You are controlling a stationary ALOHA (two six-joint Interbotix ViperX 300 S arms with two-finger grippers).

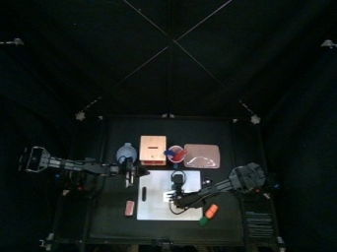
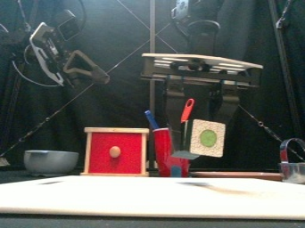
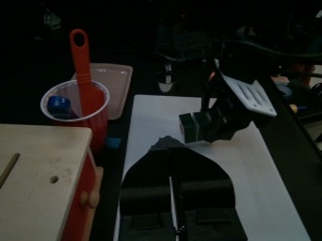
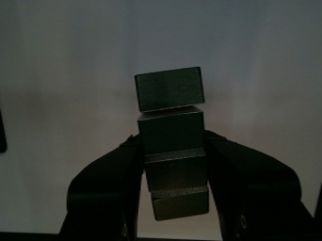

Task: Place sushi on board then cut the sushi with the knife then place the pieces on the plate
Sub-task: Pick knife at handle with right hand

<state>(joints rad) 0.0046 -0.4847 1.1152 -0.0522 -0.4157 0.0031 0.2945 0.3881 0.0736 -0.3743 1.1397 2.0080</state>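
**Right wrist view.** Right gripper [image 4: 172,155]: jaws pinching the sushi [image 4: 170,89] across its middle blocks. One end block juts past the fingertips, over the board [image 4: 75,75].
Risk: the roll is made of loose blocks and only the clamped ones are secured. A jolt or a tilted set-down could shed the free end.

**Front view.** The sushi hangs end-on, clear above the board and not yet set down.
Risk: letting go from up here would likely make it roll or split, so it needs lowering first.
The cup [image 2: 161,153] stands just behind the roll, with the blue knife [image 2: 152,120] and red knife [image 2: 186,111] upright in it. A drift toward the back could knock them.
The box [image 2: 117,151] and bowl [image 2: 50,161] stand further left, out of the way.

**Top view.** The tray [image 1: 202,155] sits at the back right of the board, beside the cup, with a free path to it. Two small toys [image 1: 129,207] lie just off the board's front corners, one on each side. Neither blocks anything.
The left gripper [image 1: 129,169] hovers at the board's back left corner.

**Left wrist view.** Left jaws appear pressed together and empty.
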